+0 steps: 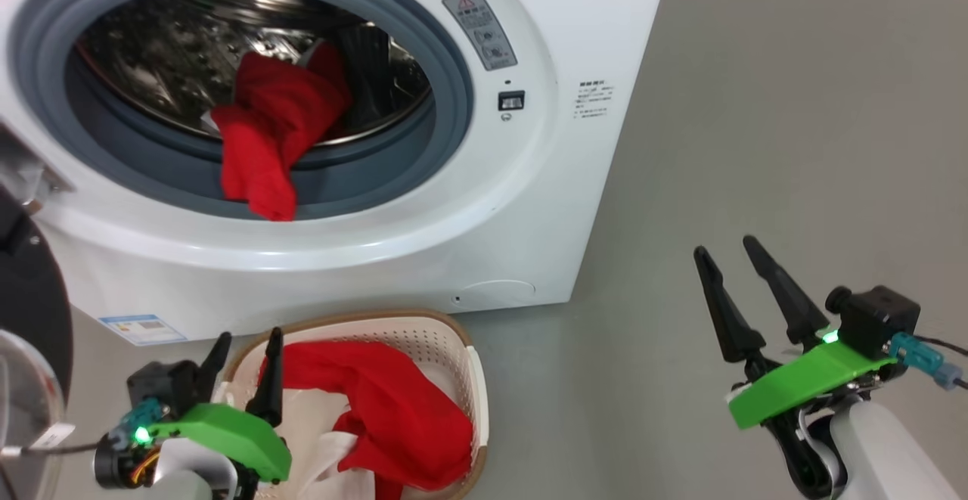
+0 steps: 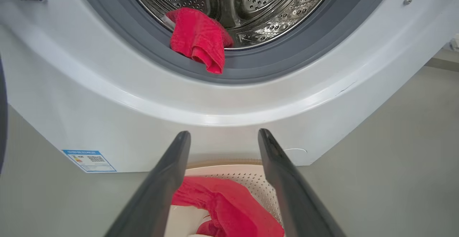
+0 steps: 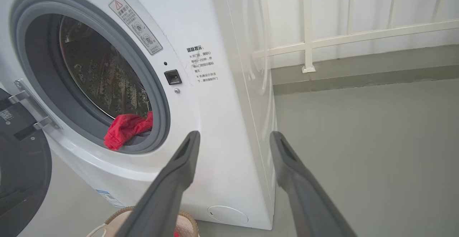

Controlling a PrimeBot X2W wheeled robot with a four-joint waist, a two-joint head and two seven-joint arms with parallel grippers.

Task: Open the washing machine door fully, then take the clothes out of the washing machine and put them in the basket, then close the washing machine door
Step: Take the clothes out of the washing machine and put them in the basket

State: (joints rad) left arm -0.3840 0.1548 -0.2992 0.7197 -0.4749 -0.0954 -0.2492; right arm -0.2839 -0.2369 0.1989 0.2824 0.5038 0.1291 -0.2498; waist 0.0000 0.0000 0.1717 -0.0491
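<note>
The white washing machine (image 1: 484, 205) (image 2: 89, 97) (image 3: 222, 122) stands with its door (image 1: 30, 311) (image 3: 21, 172) swung open at the left. A red garment (image 1: 268, 133) (image 2: 199, 38) (image 3: 125, 129) hangs over the grey rubber ring out of the steel drum. On the floor in front sits the cream basket (image 1: 446, 349) (image 2: 254, 179) (image 3: 186, 222), with red clothes (image 1: 386, 409) (image 2: 229, 208) and white cloth (image 1: 325, 454) in it. My left gripper (image 1: 249, 345) (image 2: 224, 136) hovers open over the basket's left side, holding nothing. Out to the right over bare floor, my right gripper (image 1: 726, 246) (image 3: 233, 136) is open and empty.
Grey floor (image 1: 756, 107) stretches to the right of the washer. A white railing (image 3: 308, 43) and wall stand behind it in the right wrist view. The open door's black rim sits close to my left arm.
</note>
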